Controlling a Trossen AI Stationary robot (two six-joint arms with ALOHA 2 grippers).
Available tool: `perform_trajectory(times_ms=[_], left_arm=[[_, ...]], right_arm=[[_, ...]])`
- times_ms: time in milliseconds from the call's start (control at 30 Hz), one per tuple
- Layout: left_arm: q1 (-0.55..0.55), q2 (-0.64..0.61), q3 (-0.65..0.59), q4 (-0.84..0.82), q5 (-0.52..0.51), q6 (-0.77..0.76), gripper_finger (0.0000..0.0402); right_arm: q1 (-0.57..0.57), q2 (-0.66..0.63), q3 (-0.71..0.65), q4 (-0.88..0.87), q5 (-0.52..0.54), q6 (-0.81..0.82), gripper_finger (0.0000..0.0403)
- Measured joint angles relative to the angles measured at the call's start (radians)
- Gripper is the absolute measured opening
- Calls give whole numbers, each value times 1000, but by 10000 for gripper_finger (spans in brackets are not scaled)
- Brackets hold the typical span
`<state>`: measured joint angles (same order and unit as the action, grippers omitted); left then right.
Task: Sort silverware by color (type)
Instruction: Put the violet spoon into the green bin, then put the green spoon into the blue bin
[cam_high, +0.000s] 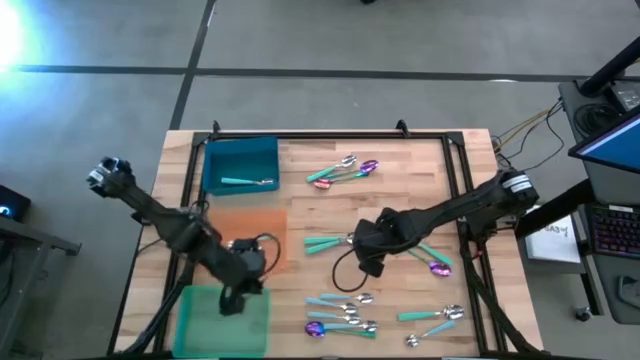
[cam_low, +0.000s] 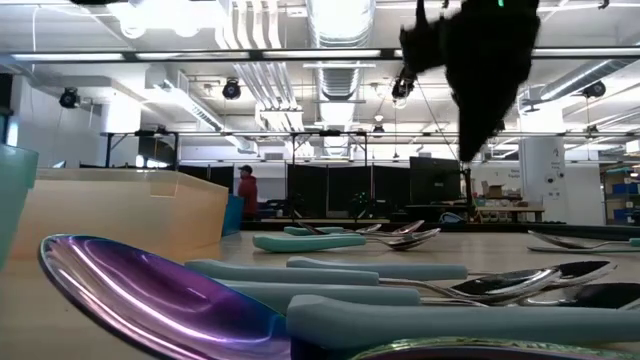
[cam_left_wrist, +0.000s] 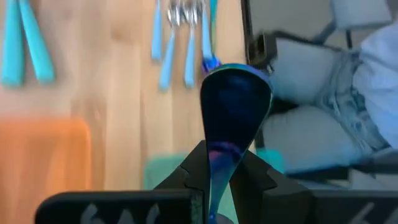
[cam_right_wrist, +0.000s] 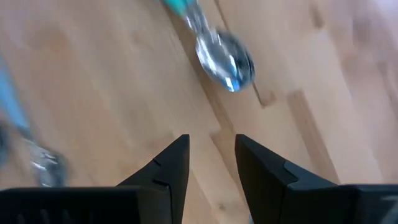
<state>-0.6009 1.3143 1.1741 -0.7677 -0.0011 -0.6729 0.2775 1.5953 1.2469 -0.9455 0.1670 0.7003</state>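
An iridescent purple spoon (cam_left_wrist: 235, 102) is sitting clamped by its handle in the left hand (cam_left_wrist: 219, 180), bowl pointing forward. The fingers are pinching nearly shut on it, so it is riding clear of the surface (cam_high: 300, 200). That hand is hovering over the green bin (cam_high: 205, 318), with the orange bin (cam_high: 262, 225) just beside it; judging by this, green is the likely drop for purple pieces. The right hand (cam_right_wrist: 211, 163) is standing part open and empty, with a teal-handled silver spoon (cam_right_wrist: 224, 55) lying just ahead of its fingertips, probably the next pick. One teal-handled piece is lying in the blue bin (cam_high: 240, 160), well apart from both hands.
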Motion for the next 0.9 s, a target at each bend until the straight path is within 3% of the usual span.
perform_trajectory(times_ms=[133, 300, 500, 633, 900], left_arm=[[-62, 39, 35, -136, -12, -102, 21], [-85, 80, -10, -172, -4, -176, 23], [-97, 144, -64, -158, 58, -295, 91], [-122, 189, -68, -160, 98, -294, 126], [-159, 215, -59, -152, 59, -279, 144]], right_arm=[[1, 54, -5, -83, -18, 15, 119], [2, 95, -6, -200, -19, 56, 120], [2, 103, -16, -342, -41, 125, 121], [2, 97, -38, -405, -58, 146, 130], [-20, 89, -191, -406, -126, 164, 134]])
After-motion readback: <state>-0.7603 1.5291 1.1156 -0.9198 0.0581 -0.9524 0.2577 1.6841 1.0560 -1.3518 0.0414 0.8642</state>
